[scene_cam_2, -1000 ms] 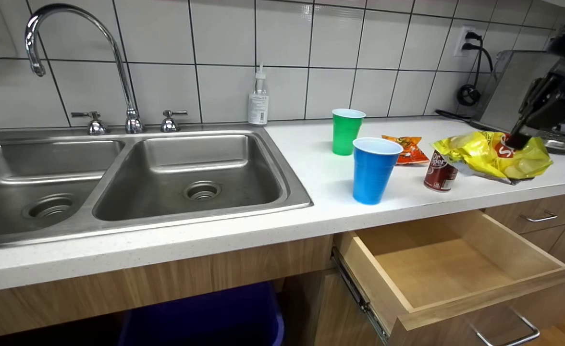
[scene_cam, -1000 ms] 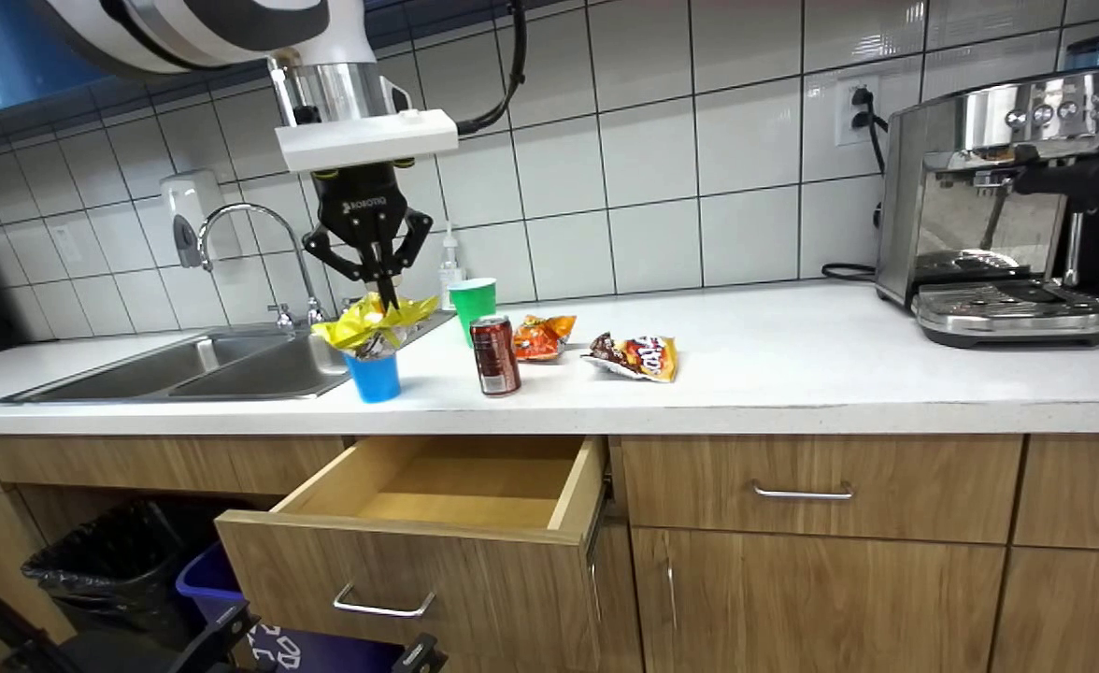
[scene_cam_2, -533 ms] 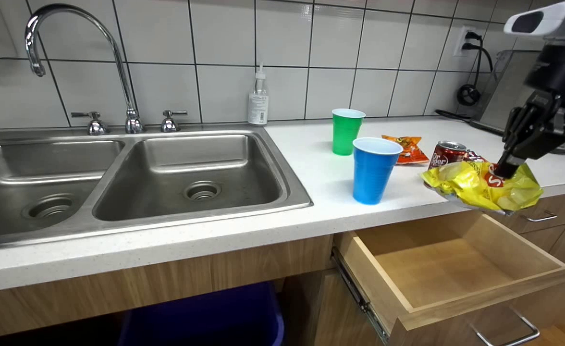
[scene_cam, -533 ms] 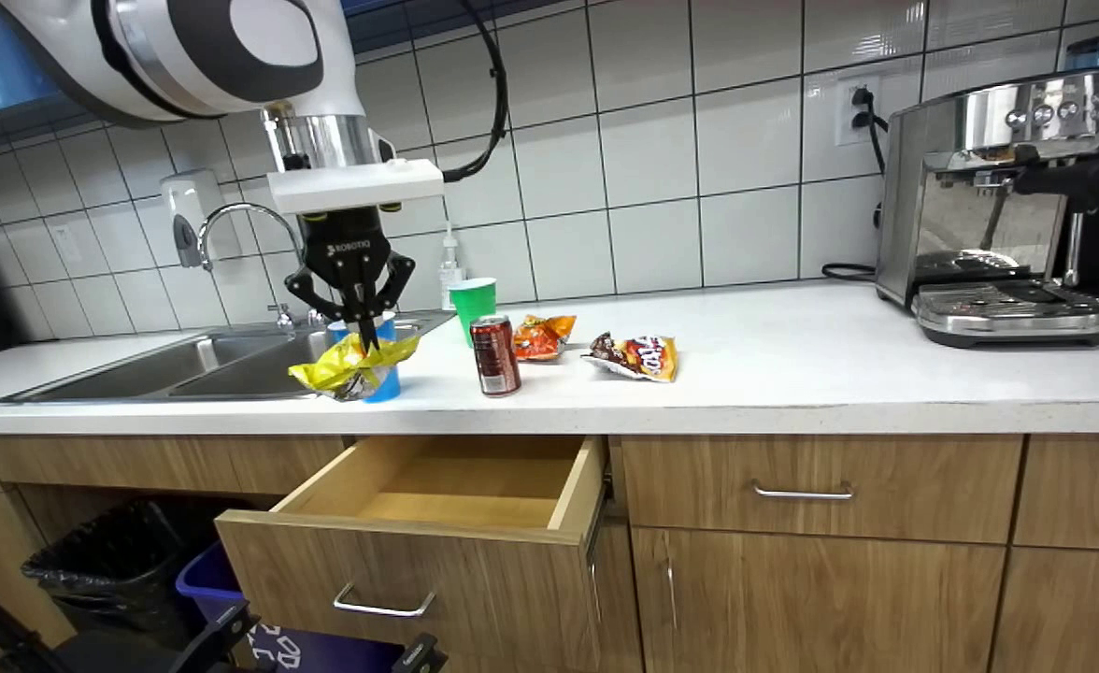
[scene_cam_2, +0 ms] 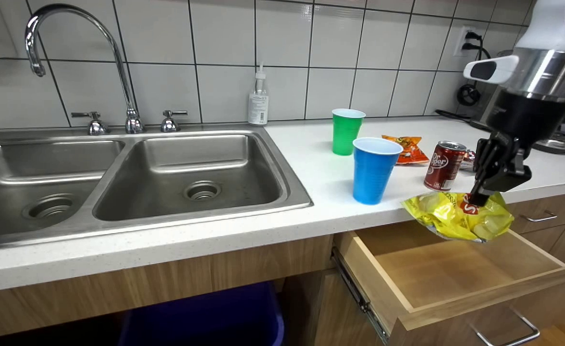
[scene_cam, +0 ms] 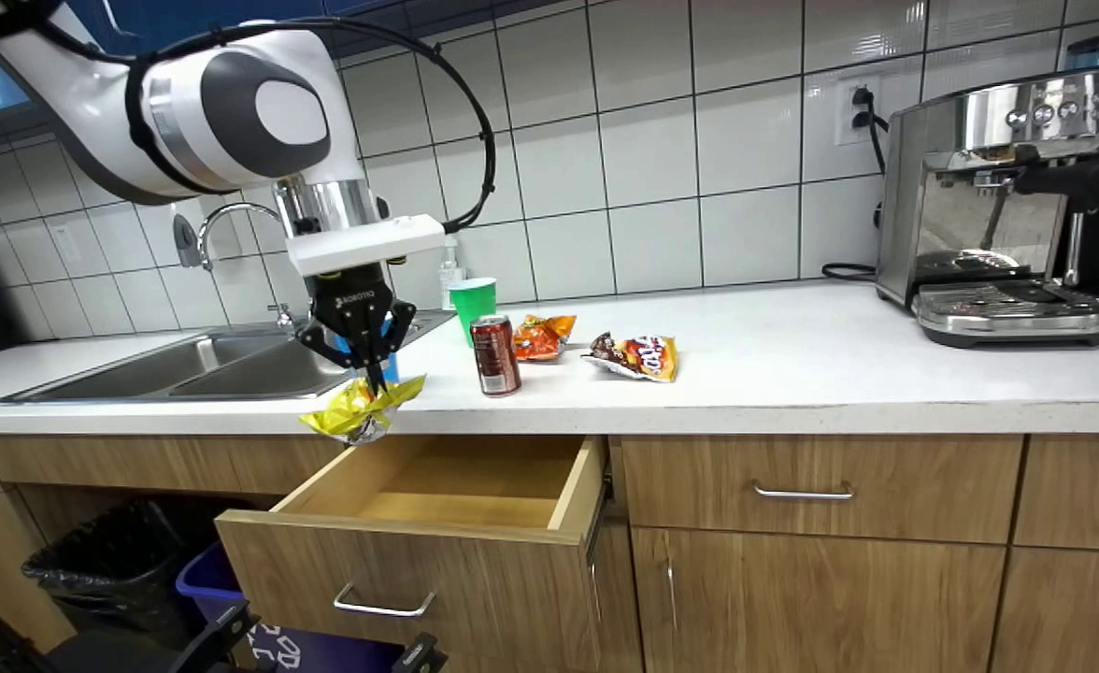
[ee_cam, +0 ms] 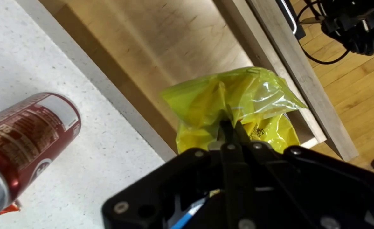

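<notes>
The end effector [scene_cam_2: 478,199] is fully closed: its jaws meet on a pinched fold of a yellow bag [scene_cam_2: 453,222] and retain it from above. The yellow bag is located in the air over the open drawer [scene_cam_2: 470,274], just beyond the front edge of the worktop [scene_cam: 774,365]. It hangs crumpled, with its long dimension roughly horizontal; a red marking with white lettering shows beside the grip, and a silvery underside shows along the lower edge. The film does not contact the worktop. A red can [scene_cam_2: 445,166] stands upright on the worktop, near the end effector in both exterior views. A blue cup [scene_cam_2: 374,173] stands near the front edge of the worktop, between the red can and the two-basin metal sink [scene_cam_2: 291,185]; a green cup [scene_cam_2: 345,137] stands behind the blue cup. An orange packet [scene_cam: 542,338] lies behind the red can, and a brown-and-yellow packet [scene_cam: 638,358] lies apart from it, on the side toward the espresso machine [scene_cam: 970,206]. A pump bottle [scene_cam_2: 258,103] is positioned at the rear corner of the sink, near the tiled wall [scene_cam_2: 282,29]. Below the worktop, a dark blue bin [scene_cam_2: 203,317] is located beside the drawer, with a black-lined bin [scene_cam: 115,584] next to it.
</notes>
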### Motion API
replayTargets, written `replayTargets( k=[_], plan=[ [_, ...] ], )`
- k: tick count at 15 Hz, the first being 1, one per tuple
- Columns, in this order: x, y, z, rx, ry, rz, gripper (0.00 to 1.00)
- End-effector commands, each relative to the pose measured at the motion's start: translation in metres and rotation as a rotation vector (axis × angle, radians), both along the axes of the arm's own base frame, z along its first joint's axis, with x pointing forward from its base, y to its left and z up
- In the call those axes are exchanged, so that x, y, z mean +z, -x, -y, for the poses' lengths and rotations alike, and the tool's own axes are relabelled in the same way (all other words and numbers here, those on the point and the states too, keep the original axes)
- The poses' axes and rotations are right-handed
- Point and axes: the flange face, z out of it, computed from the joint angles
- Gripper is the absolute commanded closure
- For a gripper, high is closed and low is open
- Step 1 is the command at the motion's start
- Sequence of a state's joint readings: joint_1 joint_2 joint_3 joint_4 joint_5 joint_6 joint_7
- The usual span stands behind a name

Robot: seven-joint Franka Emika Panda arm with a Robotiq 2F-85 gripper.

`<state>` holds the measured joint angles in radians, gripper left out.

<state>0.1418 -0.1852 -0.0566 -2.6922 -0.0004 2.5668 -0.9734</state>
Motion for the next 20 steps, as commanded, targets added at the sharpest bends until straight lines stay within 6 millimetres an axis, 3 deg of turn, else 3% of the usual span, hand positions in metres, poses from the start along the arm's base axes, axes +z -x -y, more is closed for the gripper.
replayTargets(
  k=[1,9,20],
  plan=[
    [-0.017,-0.009,-0.008,0.042,0.030,0.035,1.00],
    [-0.051,-0.012,-0.012,0.089,0.051,0.046,1.00],
    [-0.050,-0.006,-0.011,0.098,0.049,0.025,1.00]
  ],
)
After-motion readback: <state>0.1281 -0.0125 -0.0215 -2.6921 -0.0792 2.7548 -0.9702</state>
